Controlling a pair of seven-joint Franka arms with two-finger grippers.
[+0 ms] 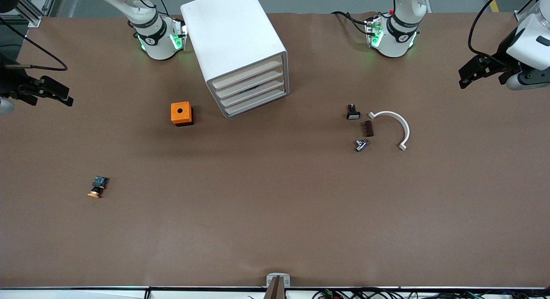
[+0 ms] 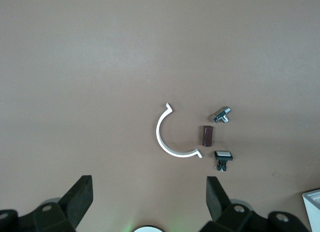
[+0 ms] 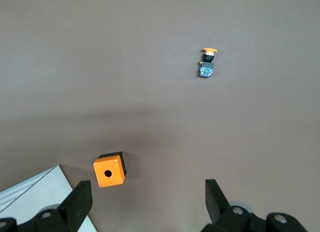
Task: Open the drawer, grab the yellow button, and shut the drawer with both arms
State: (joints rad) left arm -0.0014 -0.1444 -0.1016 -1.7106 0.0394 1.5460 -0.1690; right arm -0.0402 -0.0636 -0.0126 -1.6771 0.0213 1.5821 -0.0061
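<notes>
Both arms parked at the table ends, all four drawers shut, the button lying out on the table.

The left gripper [image 1: 468, 75] and right gripper [image 1: 51, 93] hover with fingers spread apart, holding nothing. The button [image 1: 97, 187] lies nearer the camera than the orange cube [image 1: 181, 113], toward the right arm's end. The drawer [image 1: 247, 71] tops the cabinet [image 1: 234, 41]; one gripper should probably brace the cabinet while the other pulls squarely.
</notes>
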